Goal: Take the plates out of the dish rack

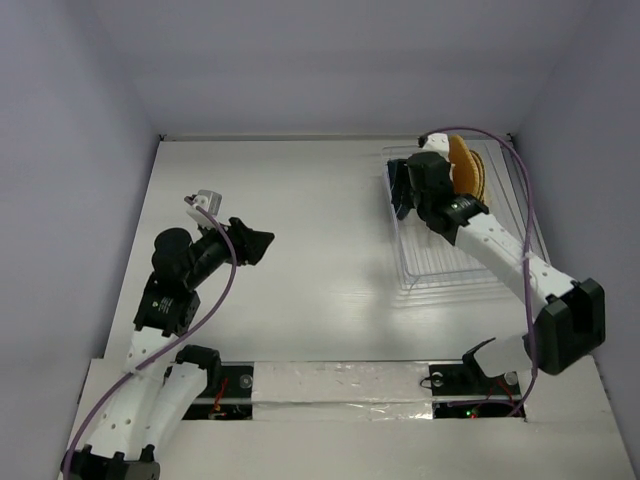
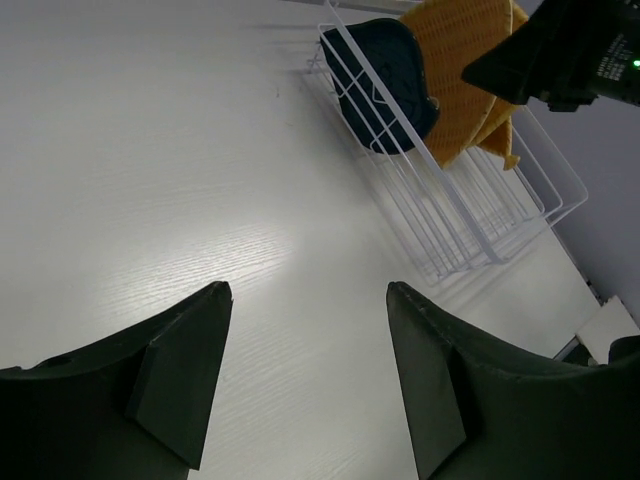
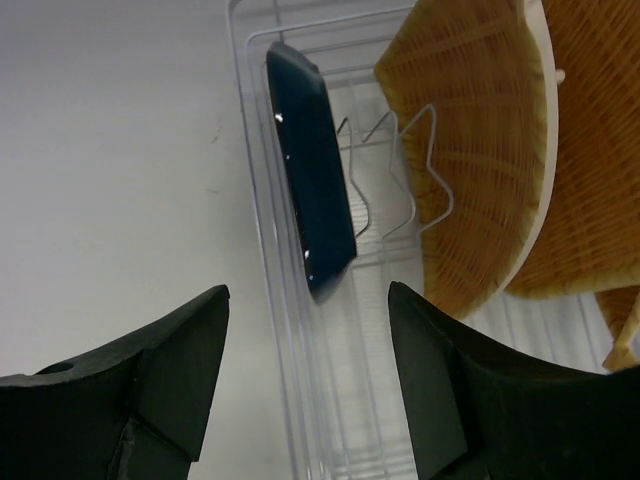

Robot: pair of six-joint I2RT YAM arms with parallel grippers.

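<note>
The clear dish rack (image 1: 450, 265) lies at the table's right. At its far end, orange-tan plates (image 1: 466, 166) stand on edge. In the right wrist view a dark blue plate (image 3: 312, 170) stands upright in the slot by the rack's left rim (image 3: 265, 250), with the orange-tan plates (image 3: 480, 150) to its right. My right gripper (image 3: 308, 290) is open just short of the blue plate's near end, touching nothing. It hovers over the rack's far left corner (image 1: 403, 195). My left gripper (image 2: 308, 290) is open and empty above bare table, well left of the rack (image 2: 470, 210).
White walls close in the table on three sides. The right arm (image 2: 570, 50) reaches over the rack. A taped strip (image 1: 340, 385) runs along the near edge between the arm bases.
</note>
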